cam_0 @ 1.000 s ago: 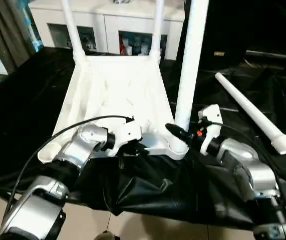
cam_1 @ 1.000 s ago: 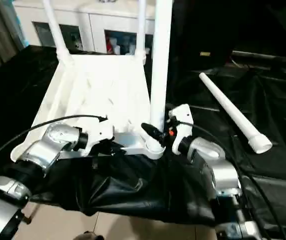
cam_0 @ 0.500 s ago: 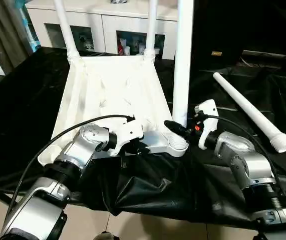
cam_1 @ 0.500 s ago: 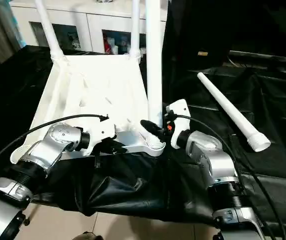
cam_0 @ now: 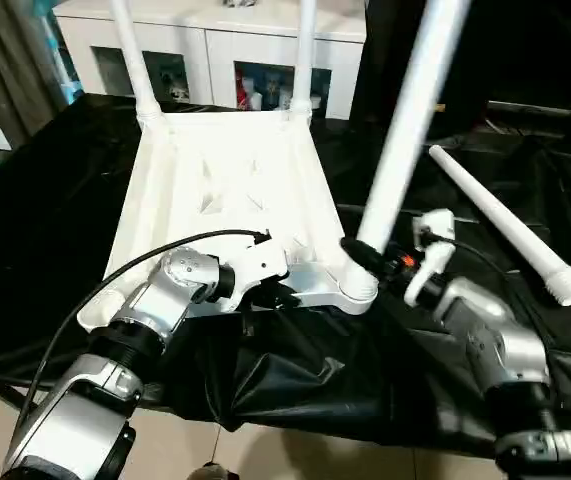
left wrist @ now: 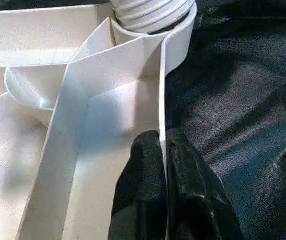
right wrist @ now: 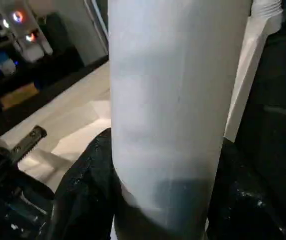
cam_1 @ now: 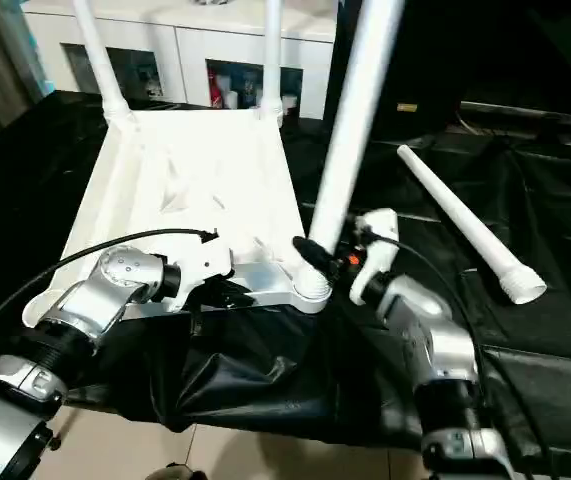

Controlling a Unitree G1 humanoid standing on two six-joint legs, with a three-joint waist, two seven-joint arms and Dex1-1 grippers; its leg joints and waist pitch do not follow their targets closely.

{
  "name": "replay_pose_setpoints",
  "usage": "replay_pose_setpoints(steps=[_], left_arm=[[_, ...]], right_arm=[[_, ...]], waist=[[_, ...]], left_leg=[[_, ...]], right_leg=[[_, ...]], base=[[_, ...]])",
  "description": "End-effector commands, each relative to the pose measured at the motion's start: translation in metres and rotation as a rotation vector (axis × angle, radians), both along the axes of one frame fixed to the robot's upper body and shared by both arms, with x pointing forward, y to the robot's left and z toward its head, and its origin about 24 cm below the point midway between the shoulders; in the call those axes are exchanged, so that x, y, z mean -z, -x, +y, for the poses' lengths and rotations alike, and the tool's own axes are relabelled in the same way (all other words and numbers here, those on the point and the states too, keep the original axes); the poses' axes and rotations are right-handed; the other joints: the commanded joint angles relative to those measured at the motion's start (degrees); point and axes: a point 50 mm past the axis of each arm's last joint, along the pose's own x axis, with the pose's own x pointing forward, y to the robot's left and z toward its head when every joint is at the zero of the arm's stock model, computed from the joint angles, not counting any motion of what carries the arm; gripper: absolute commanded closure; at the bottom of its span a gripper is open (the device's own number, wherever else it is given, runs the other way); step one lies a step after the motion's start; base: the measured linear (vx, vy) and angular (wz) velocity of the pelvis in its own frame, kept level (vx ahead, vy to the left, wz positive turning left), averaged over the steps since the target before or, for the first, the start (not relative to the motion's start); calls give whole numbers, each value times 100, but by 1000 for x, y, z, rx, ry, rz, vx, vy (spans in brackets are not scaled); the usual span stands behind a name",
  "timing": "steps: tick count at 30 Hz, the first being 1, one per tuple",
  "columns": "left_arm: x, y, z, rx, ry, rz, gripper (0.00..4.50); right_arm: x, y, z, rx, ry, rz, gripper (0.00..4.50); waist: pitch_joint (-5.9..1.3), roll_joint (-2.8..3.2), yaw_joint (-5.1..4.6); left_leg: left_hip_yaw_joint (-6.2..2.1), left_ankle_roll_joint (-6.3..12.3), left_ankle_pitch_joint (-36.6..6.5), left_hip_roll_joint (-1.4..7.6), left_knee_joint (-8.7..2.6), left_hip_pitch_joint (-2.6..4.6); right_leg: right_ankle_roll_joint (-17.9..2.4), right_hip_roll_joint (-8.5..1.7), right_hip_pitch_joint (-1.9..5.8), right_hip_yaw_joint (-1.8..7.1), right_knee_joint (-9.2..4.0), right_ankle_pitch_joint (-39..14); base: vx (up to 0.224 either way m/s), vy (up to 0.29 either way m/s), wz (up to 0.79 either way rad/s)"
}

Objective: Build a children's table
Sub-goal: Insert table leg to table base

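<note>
The children's table (cam_0: 227, 190), a small all-white plastic one with a ribbed underside, is lying upside down on the big work table draped in wrinkly black cloth (cam_0: 55, 230), with its near edge sitting right at the front edge of that cloth. 2 white tubular legs (cam_0: 130, 55) are standing up in the far corner sockets. A 3rd white leg (cam_0: 405, 130) is sitting in the near corner socket on the robot's right and leaning over toward the right instead of standing straight. The 4th loose white tube (cam_0: 505, 225) is lying flat on the black cloth off to the right, well apart from the tabletop.

The left gripper (left wrist: 162, 165) is pinching the thin white rim of the tabletop's near edge, black fingers (left wrist: 140, 190) pressed tight on both sides of it, just beside that near socket. The right gripper (cam_0: 365, 262) is clamping the tilted leg low down, right above the socket, 1 black finger on each side of the tube in the right wrist view.

A white cabinet with glass doors (cam_0: 215, 55) is standing behind the work table.
</note>
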Motion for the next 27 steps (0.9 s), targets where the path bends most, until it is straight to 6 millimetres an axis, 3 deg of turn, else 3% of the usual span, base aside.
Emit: replay_pose_setpoints(steps=[1, 2, 5, 7, 13, 16, 22, 27], left_arm=[[-12, -11, 4, -82, 49, -61, 450], [-12, -11, 4, -82, 49, -61, 450], [-13, -13, 6, -94, 47, -70, 450], [-14, -13, 7, -99, 46, -73, 450], [-14, -15, 7, -112, 47, -86, 450], [-14, -15, 8, -117, 47, -91, 450], [-14, -16, 10, -124, 48, -101, 450], [-15, -16, 9, -124, 52, -115, 450]], right_arm=[[30, 14, 2, 21, 2, 87, 262], [30, 14, 2, 21, 2, 87, 262], [37, 21, 3, 50, -14, 66, 262], [41, 25, 4, 61, -18, 54, 262], [43, 33, 7, 63, 21, -14, 262], [41, 33, 7, 73, 70, -61, 262], [42, 33, 8, 56, 182, -135, 262], [47, 29, 9, 56, 192, -132, 262]], waist=[[-339, 58, 32], [-341, 31, 33], [-332, 97, 39], [-318, 67, 28], [-308, 83, 33], [-306, 67, 34], [-276, 51, 27], [-260, 23, 6]], left_leg=[[-166, 122, -1168, 398, -440, 151], [-170, 89, -1254, 403, -450, 160], [-183, 26, -1415, 409, -471, 174], [-185, -21, -1571, 413, -495, 176], [-201, -101, -1767, 425, -531, 185], [-195, -54, -1652, 422, -533, 178], [-197, -94, -1846, 419, -550, 176], [-198, -17, -1847, 417, -557, 169]], right_leg=[[-1565, -599, 111, 262, -474, 219], [-1565, -597, 116, 262, -478, 164], [-1554, -601, 102, 266, -494, -21], [-1535, -604, 98, 274, -515, -151], [-1473, -613, 85, 289, -545, -403], [-1472, -603, 83, 286, -538, -246], [-1391, -622, 65, 297, -593, -780], [-1369, -623, 60, 307, -614, -953]], base=[[0, 0, 0], [0, 0, 0], [0, 0, 0], [0, 0, 0], [0, 0, 0], [0, 0, 0], [0, 0, 0], [0, 0, 0]])
